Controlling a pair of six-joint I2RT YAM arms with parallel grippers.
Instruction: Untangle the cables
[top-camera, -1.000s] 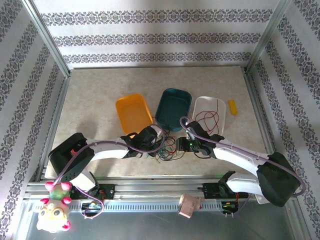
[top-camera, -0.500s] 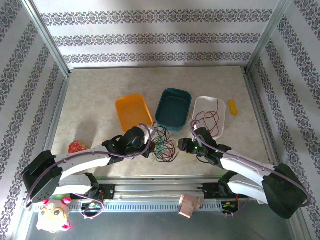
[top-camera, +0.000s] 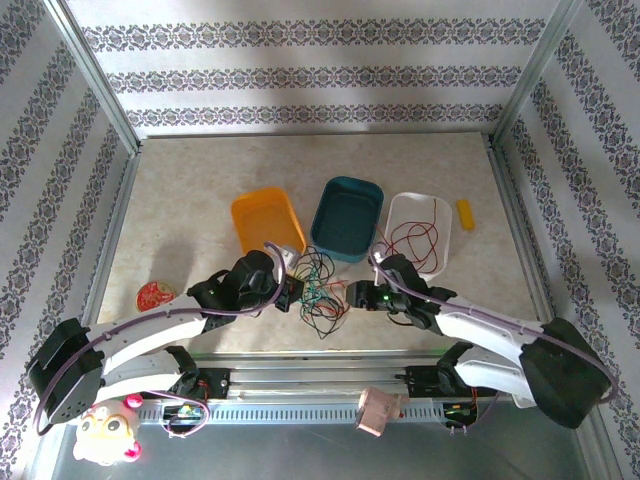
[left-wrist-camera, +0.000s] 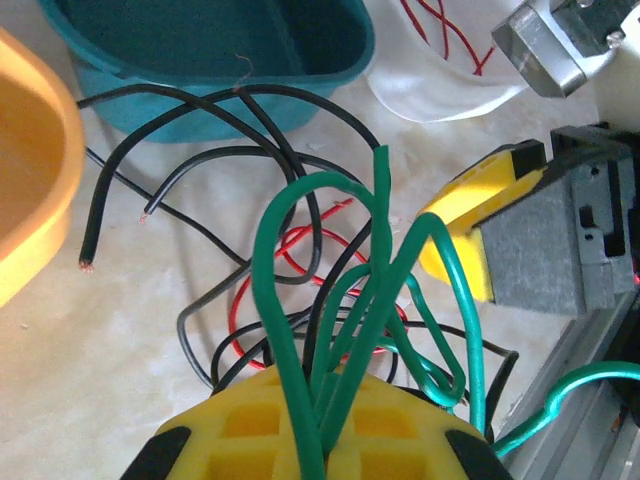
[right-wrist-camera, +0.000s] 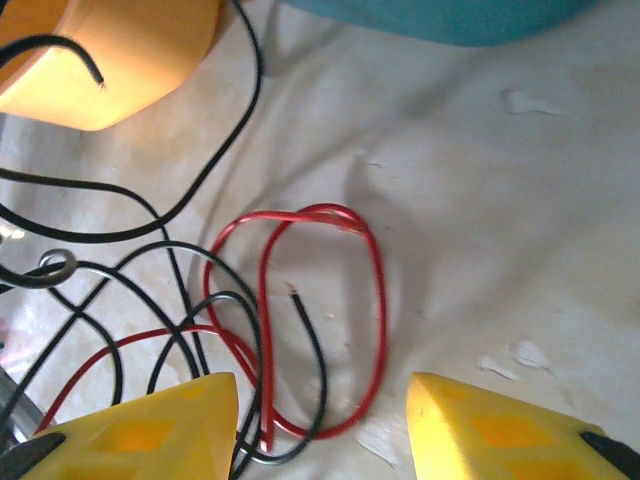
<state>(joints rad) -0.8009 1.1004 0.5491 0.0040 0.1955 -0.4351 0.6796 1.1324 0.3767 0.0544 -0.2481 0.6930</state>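
Clamped on a bunch of green cables (left-wrist-camera: 372, 250), the left gripper (left-wrist-camera: 320, 425) was seen at the bottom edge of its wrist view, with the strands looping up out of its shut jaws. The right gripper (right-wrist-camera: 320, 400) was held with its fingers apart and nothing between them but the tabletop, where a red loop (right-wrist-camera: 372, 300) and black cables (right-wrist-camera: 180, 215) lay slack.

In the overhead view the tangle (top-camera: 320, 295) lay at lower centre, between the two grippers and just below the teal tray (top-camera: 330, 200). A few red cables (top-camera: 415, 240) were already laid in the white tray (top-camera: 403, 205) to the right, while the orange tray (top-camera: 250, 215) and the teal tray looked empty. The task was therefore judged to be only partly done: green, black and red strands remained knotted together.

Compared with a second earlier, the left arm had been swung down towards the lower left, uncovering a small red disc (top-camera: 155, 295). The right gripper had been shifted slightly leftward, and the tangle had been drawn looser and more spread out.
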